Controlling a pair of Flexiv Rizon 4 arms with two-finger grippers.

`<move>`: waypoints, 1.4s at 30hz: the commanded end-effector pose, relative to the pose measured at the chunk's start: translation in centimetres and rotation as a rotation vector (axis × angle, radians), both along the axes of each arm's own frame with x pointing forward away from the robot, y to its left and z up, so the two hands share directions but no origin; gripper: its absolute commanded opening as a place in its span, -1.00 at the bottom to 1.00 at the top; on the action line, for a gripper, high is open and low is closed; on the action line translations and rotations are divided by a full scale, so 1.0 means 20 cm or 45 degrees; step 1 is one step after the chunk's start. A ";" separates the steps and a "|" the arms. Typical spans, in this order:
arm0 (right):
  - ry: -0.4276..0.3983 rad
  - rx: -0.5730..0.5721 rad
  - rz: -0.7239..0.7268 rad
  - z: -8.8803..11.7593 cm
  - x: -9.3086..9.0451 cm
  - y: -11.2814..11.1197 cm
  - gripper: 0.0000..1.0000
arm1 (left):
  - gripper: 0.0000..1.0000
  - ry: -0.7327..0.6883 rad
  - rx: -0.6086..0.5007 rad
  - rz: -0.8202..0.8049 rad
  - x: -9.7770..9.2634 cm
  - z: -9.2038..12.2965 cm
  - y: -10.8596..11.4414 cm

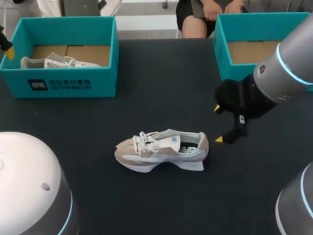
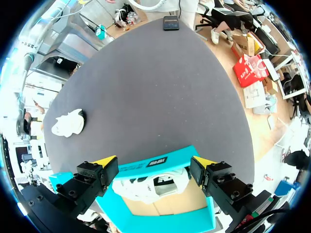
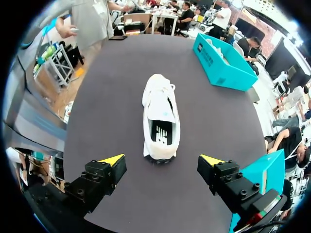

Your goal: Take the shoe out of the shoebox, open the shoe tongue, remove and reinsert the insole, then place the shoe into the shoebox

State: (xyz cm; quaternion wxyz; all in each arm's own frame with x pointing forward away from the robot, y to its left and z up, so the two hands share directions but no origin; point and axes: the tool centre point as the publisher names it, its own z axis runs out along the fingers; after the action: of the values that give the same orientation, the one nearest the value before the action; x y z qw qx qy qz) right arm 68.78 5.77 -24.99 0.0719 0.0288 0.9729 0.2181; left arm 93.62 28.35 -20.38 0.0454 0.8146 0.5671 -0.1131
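A beige and white sneaker (image 1: 161,149) lies upright in the middle of the dark table, toe to the left, its black insole showing through the opening. My right gripper (image 1: 218,124) hangs open just behind the heel, touching nothing. From the right wrist, the sneaker (image 3: 160,114) lies straight ahead of the right gripper (image 3: 162,160), heel nearest. My left gripper (image 2: 154,162) is open above the near wall of the left teal shoebox (image 2: 155,165), which holds a second pale shoe (image 2: 146,187). One of its yellow fingertips (image 1: 9,52) shows at the far left of the head view.
The left teal shoebox (image 1: 63,81) stands at the back left with the second shoe (image 1: 56,62) inside. Another teal shoebox (image 1: 222,56) stands at the back right, behind my right arm, its cardboard floor showing. Bare dark tabletop surrounds the sneaker.
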 end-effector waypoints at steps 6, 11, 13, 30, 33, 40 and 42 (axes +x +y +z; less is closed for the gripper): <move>-0.068 0.630 0.079 -0.02 -0.02 -0.02 1.00 | 1.00 -0.005 0.002 0.001 -0.01 0.00 0.00; -0.068 0.630 0.079 -0.02 -0.02 -0.02 1.00 | 1.00 -0.005 0.002 0.001 -0.01 0.00 0.00; -0.068 0.630 0.079 -0.02 -0.02 -0.02 1.00 | 1.00 -0.005 0.002 0.001 -0.01 0.00 0.00; -0.031 0.733 0.231 -0.37 0.00 -0.13 1.00 | 1.00 -0.005 0.002 0.001 -0.01 0.00 0.00; -0.025 0.759 0.193 -0.42 0.00 -0.15 1.00 | 1.00 -0.005 0.002 0.001 -0.01 0.00 0.00; -0.025 0.759 0.193 -0.42 0.00 -0.15 1.00 | 1.00 -0.005 0.002 0.001 -0.01 0.00 0.00; -0.025 0.759 0.193 -0.42 0.00 -0.15 1.00 | 1.00 -0.005 0.002 0.001 -0.01 0.00 0.00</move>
State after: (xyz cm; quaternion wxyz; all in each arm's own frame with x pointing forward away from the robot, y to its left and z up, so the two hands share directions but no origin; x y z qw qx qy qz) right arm 68.84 2.63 -33.55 0.0535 -0.0263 0.8631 0.5016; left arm 93.62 28.34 -20.38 0.0454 0.8146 0.5671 -0.1131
